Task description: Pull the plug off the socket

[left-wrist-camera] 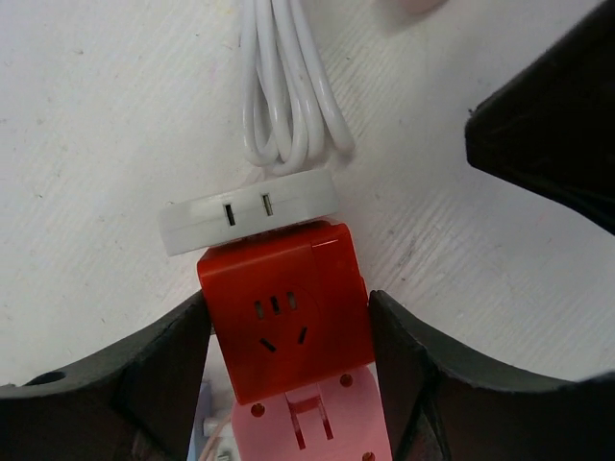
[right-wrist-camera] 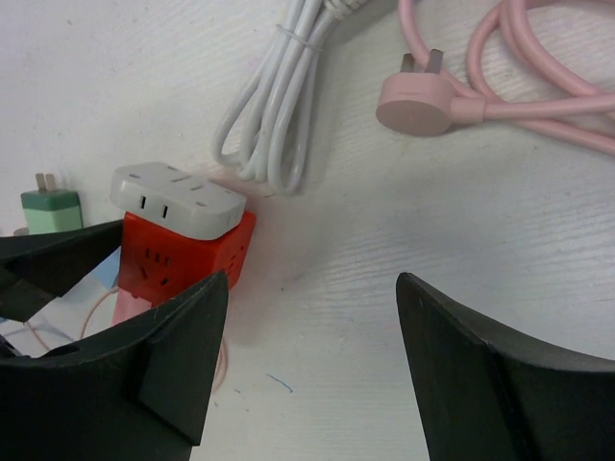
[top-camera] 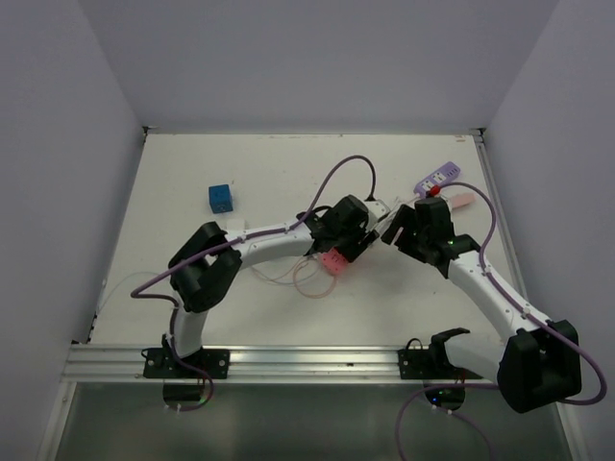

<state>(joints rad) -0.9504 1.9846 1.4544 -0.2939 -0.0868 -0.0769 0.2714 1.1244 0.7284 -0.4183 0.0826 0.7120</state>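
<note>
A red cube socket [left-wrist-camera: 283, 317] rests on the white table, and a flat white plug [left-wrist-camera: 245, 211] with a looped white cable [left-wrist-camera: 288, 96] is pushed into its far side. A pink block [left-wrist-camera: 322, 423] joins the cube's near side. My left gripper [left-wrist-camera: 288, 355] is opening around the red cube, one finger at each side. In the right wrist view the cube [right-wrist-camera: 183, 259] and white plug [right-wrist-camera: 178, 200] lie to the left of my right gripper [right-wrist-camera: 312, 327]. That gripper is open over bare table with nothing between its fingers. From above, both grippers [top-camera: 348, 230] [top-camera: 399, 229] nearly meet.
A loose pink plug [right-wrist-camera: 413, 101] with its pink cable lies at the far right. A green charger [right-wrist-camera: 50, 206] sits left of the cube. A blue cube [top-camera: 220, 198] stands at the left and a purple power strip [top-camera: 437, 177] at the back right. Thin wires loop by the pink block.
</note>
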